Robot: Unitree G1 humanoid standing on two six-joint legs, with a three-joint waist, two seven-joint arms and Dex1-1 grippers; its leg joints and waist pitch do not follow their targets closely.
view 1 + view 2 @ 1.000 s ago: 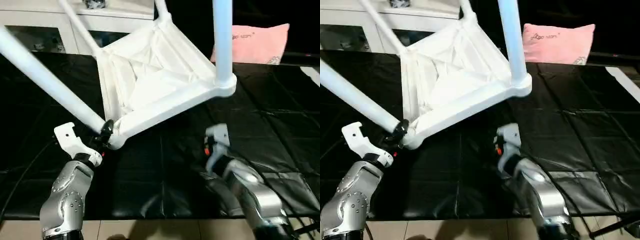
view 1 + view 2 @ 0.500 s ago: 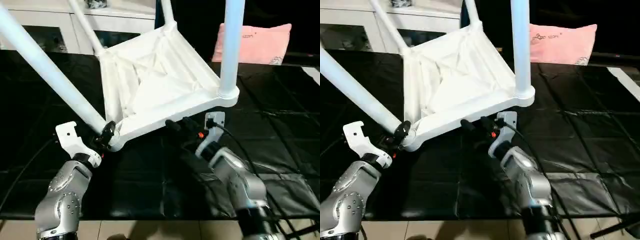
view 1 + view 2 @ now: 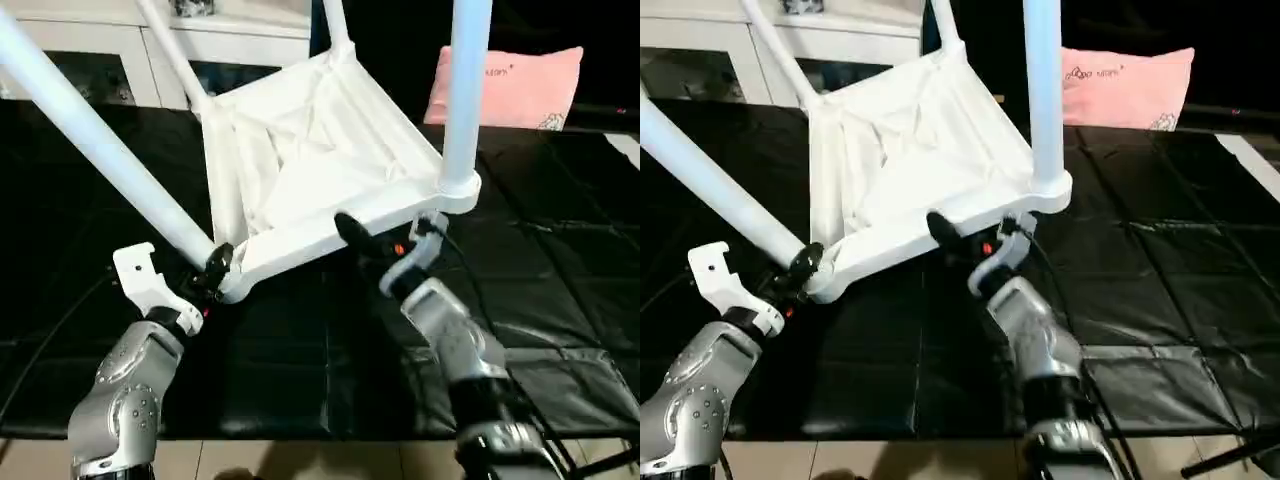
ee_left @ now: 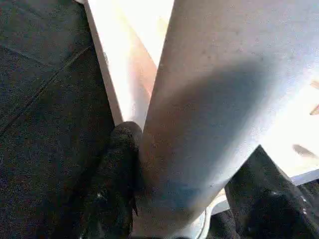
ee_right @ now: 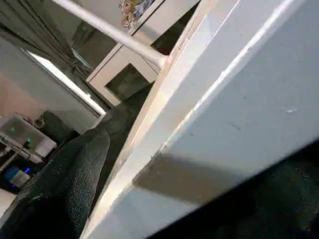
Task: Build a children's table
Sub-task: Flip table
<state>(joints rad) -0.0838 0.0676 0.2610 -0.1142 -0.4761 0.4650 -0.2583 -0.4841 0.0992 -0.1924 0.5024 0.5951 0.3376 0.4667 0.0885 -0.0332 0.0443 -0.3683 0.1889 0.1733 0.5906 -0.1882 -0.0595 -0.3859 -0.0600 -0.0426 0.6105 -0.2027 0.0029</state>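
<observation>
White tabletop (image 3: 320, 150) & legs (image 3: 462, 90); black sheet; pink pillow (image 3: 510, 88).

Smooth, faintly glossy white plastic forms the tabletop (image 3: 320, 150) and legs (image 3: 462, 90), over a shiny black sheet (image 3: 560, 260), with brushed silver metal forearms (image 3: 125, 400).

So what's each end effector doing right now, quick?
Left end effector: shut on a leg at its base.
Right end effector: fingers straddle the tabletop edge; still open.
</observation>
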